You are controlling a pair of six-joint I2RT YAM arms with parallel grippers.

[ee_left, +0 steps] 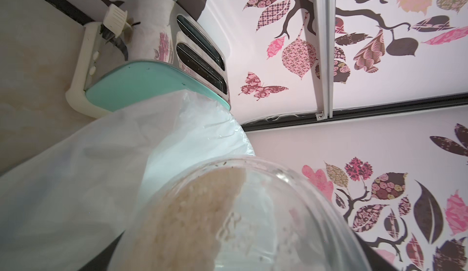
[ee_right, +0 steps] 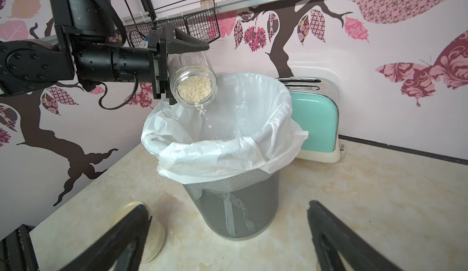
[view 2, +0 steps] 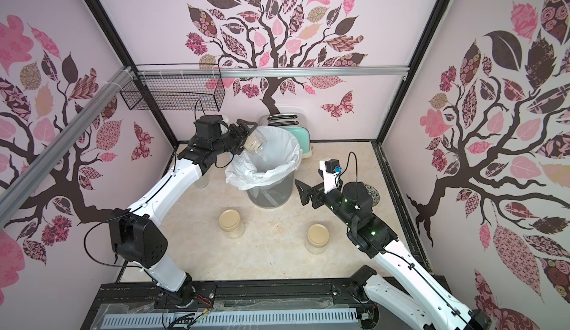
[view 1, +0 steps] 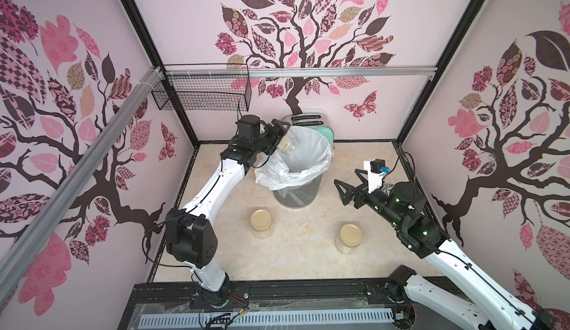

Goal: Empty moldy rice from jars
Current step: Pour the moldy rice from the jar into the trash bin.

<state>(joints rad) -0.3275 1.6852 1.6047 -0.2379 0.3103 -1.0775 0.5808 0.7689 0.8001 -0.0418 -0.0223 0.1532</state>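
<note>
Pinched lidless jar [ee_right: 188,63] in left pincer [ee_right: 190,75], tilted mouth-down over lined bin [ee_right: 233,206] to drop moldy rice [ee_right: 194,89] inside, not on bench [view 1: 302,251]. Moving right pincer [view 1: 348,179] spread, empty, beside bin, clear of pour. Left two lidded jars [view 1: 261,222] [view 1: 350,236] upright on bench, probably next.

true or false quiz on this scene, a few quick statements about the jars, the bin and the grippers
1. The left gripper holds a lidless jar tilted over the bin, with rice spilling out. True.
2. The right gripper is shut on a lid. False: it is open and empty.
3. The two jars standing on the table are both lidded. True.
4. The toaster stands between the bin and the robot. False: it is behind the bin, on the far side.
</note>
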